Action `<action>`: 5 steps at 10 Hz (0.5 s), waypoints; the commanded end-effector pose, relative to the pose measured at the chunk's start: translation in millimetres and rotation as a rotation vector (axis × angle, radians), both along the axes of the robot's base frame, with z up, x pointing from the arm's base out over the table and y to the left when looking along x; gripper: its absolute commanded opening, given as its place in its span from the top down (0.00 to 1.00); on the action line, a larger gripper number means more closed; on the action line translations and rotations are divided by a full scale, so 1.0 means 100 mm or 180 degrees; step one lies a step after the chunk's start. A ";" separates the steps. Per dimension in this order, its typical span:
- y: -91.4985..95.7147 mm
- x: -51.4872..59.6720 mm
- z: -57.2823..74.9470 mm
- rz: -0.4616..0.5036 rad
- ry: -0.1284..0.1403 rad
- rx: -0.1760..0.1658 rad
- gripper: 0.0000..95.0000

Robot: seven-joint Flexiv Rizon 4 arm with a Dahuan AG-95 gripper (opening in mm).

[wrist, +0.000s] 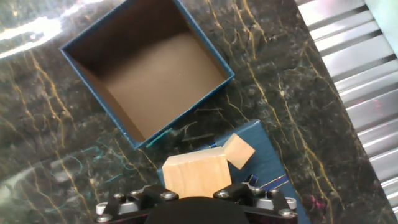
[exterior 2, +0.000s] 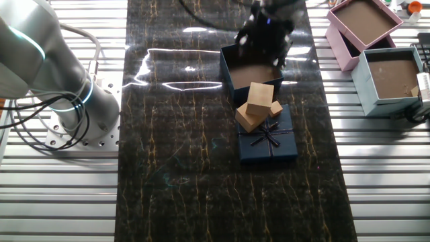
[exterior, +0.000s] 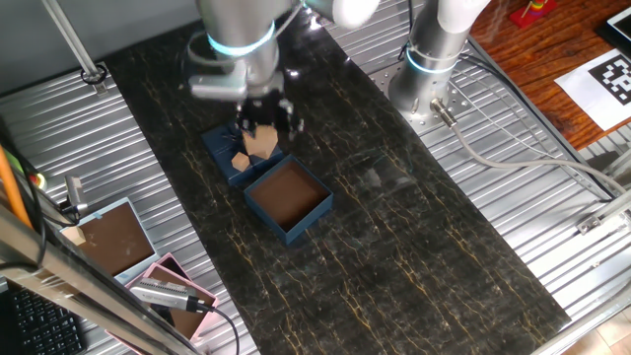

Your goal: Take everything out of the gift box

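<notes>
The gift box is navy with a brown inside and holds nothing; it also shows in the other fixed view and in the hand view. Three tan wooden blocks lie on the flat navy lid beside it: a large block rests on another block, with a small block next to them. My gripper hangs just above the top block, its fingers spread wider than the block, open. In the other fixed view the gripper stands apart from the block.
A pink-rimmed tray and a light blue box stand on the ribbed metal beside the dark mat. The robot base is on the opposite side. A cable runs near the base.
</notes>
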State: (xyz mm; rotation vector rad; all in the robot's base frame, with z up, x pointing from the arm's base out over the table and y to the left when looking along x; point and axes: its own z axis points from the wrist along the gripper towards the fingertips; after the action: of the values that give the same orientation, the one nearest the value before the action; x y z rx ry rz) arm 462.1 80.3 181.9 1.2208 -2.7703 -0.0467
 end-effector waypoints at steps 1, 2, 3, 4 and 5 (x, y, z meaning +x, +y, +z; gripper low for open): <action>0.70 0.13 -0.23 -0.1140 -0.0042 -0.0192 1.00; 0.82 0.14 -0.31 -0.1252 -0.0046 -0.0186 1.00; 0.93 0.14 -0.37 -0.1376 -0.0036 -0.0187 1.00; 1.00 0.13 -0.42 -0.1485 -0.0021 -0.0188 1.00; 1.04 0.11 -0.45 -0.1518 -0.0019 -0.0158 1.00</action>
State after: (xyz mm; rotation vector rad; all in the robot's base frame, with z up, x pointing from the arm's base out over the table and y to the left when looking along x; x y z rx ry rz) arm 472.9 162.7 148.3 0.6747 -2.9435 -0.0090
